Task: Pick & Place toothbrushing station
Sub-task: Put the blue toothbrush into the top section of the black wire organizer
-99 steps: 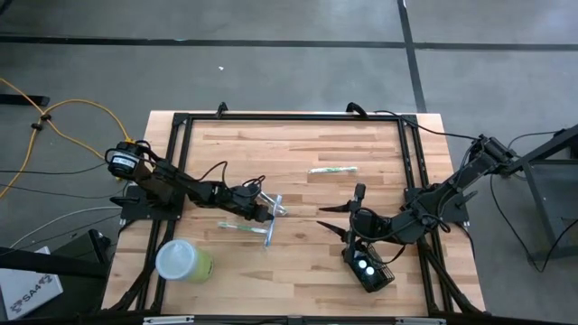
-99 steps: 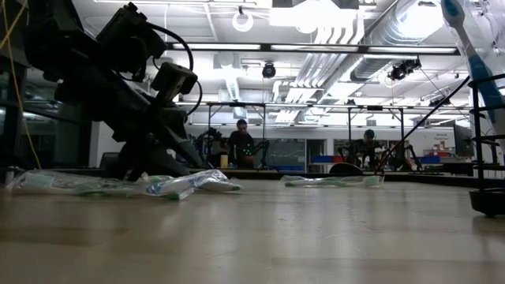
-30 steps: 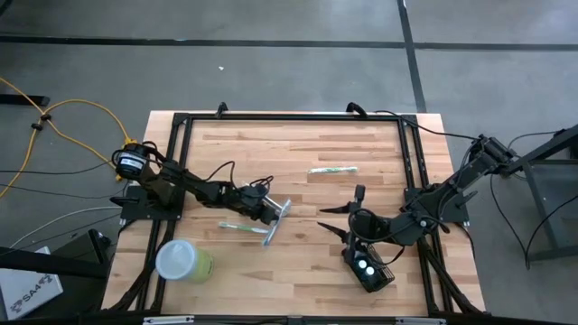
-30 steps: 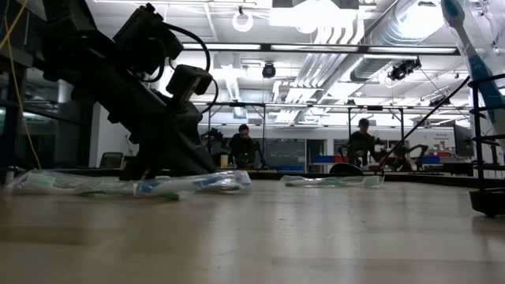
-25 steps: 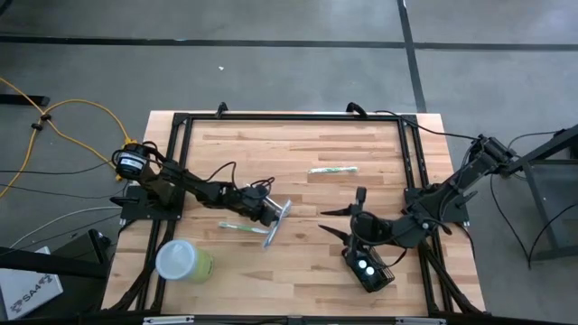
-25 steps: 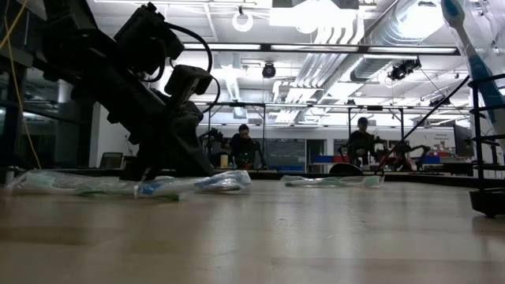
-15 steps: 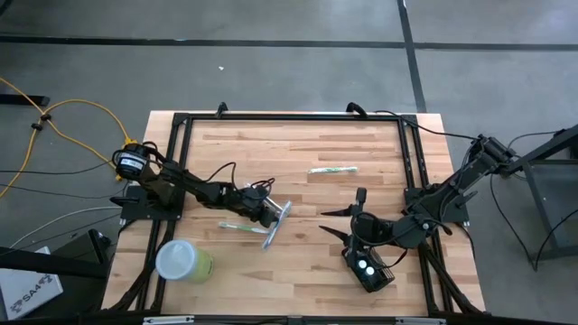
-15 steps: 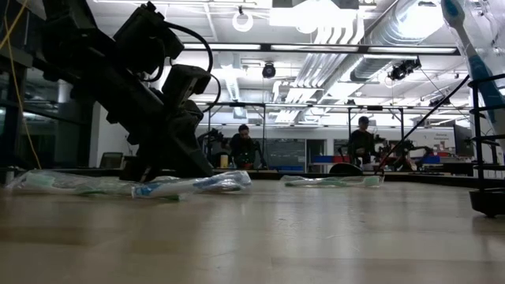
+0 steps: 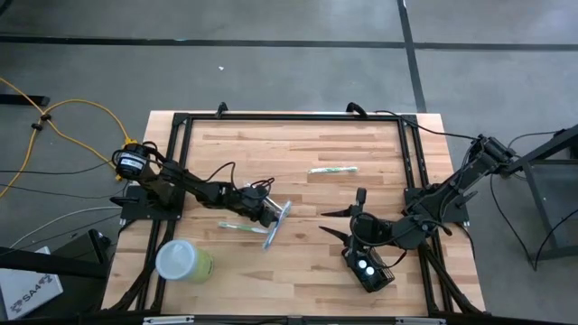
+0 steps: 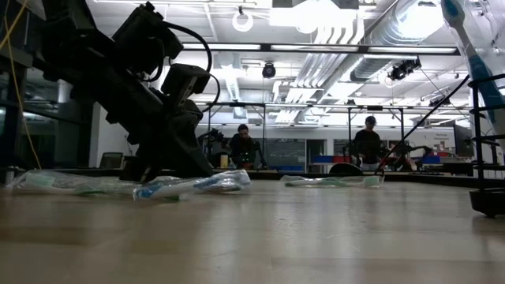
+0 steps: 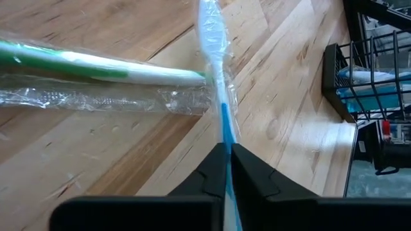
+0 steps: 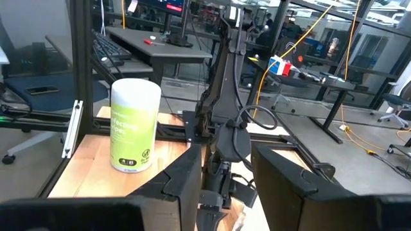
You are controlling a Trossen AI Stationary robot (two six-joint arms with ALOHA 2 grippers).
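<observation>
Your left gripper point(image 11: 226, 151) has its jaws pinched tight on the blue-and-white wrapped toothbrush point(image 11: 212, 58), the handle running straight out from between the two dark fingers point(image 11: 205, 176). From above you can see that left gripper point(image 9: 265, 211) low over the middle-left of the wooden table point(image 9: 298, 149), with the blue-and-white wrapped toothbrush point(image 9: 276, 221) angled out past it. Crossing under that brush lies a green wrapped toothbrush point(image 11: 96, 64) in its clear plastic sleeve, flat on the wood; in the high view the green wrapped toothbrush point(image 9: 238, 227) sits just beside the gripper, toward the table's near edge. Your right gripper point(image 9: 341, 222) hangs with its jaws parted and nothing between them, at the right side of the table. Just beside it, toward the front right corner, stands the toothbrushing station point(image 9: 367, 267), the black wire-mesh box, with two pale round tops showing inside it. From the left wrist you can make out the toothbrushing station point(image 11: 369, 77) well apart across the boards. A second green wrapped toothbrush point(image 9: 332, 169) lies alone toward the far edge of the table. The lime-green tub of disinfecting wipes stands near the front left corner, and it shows upright in the right wrist view as the lime-green tub point(image 12: 135, 125).
</observation>
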